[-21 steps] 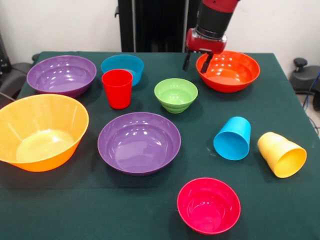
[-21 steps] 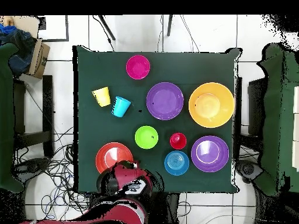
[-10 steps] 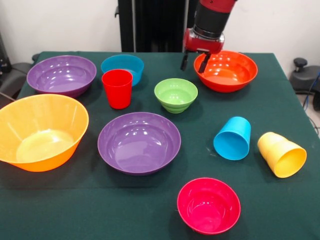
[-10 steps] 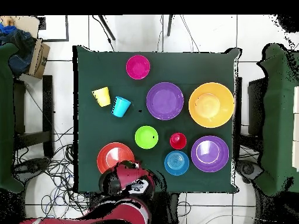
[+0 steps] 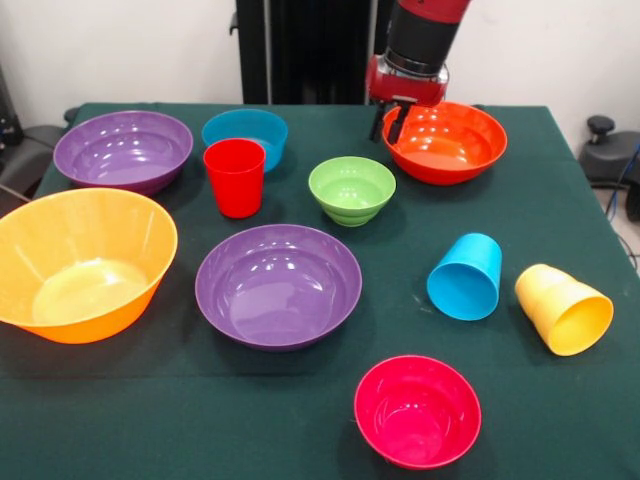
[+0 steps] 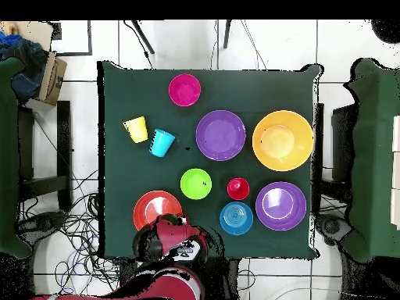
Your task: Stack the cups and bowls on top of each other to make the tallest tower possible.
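Observation:
My gripper (image 5: 388, 124) is at the far side of the table, its two fingers drawn together on the left rim of the large orange-red bowl (image 5: 450, 145) (image 6: 156, 209). The red cup (image 5: 234, 177) stands upright beside the small blue bowl (image 5: 245, 130). On their sides at the right lie the sky-blue cup (image 5: 465, 277) and the yellow cup (image 5: 563, 308). A green bowl (image 5: 351, 190), two purple bowls (image 5: 278, 285) (image 5: 123, 150), a yellow-orange bowl (image 5: 80, 265) and a magenta-pink bowl (image 5: 417, 410) sit apart, all mouth up.
A dark green cloth (image 5: 560, 200) covers the table. In the overhead view the arm (image 6: 168, 238) hides the gripper at the table's bottom edge. A cardboard box (image 6: 51, 76) and cables (image 6: 70, 226) lie on the floor beside the table.
The fingers, spread either side of the orange-red bowl's rim a second ago, have closed on it. The bowl has shifted slightly left in the front view.

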You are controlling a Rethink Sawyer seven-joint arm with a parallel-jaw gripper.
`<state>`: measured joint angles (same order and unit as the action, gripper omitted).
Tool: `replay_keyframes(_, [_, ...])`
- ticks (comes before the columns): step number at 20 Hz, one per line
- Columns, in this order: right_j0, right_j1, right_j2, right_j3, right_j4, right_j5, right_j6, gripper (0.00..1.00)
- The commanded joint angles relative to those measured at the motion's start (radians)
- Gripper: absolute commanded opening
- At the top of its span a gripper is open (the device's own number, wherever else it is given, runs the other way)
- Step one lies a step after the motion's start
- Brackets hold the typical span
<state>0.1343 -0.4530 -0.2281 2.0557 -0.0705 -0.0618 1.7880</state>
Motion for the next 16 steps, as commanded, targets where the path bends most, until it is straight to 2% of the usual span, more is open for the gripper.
replay_keyframes(1, [-0.017, 0.028, 0.108, -0.074, -0.03, 0.092, 0.074, 0.0])
replay_keyframes(16, [-0.011, 0.032, 0.104, -0.074, -0.028, 0.068, 0.083, 0.0])
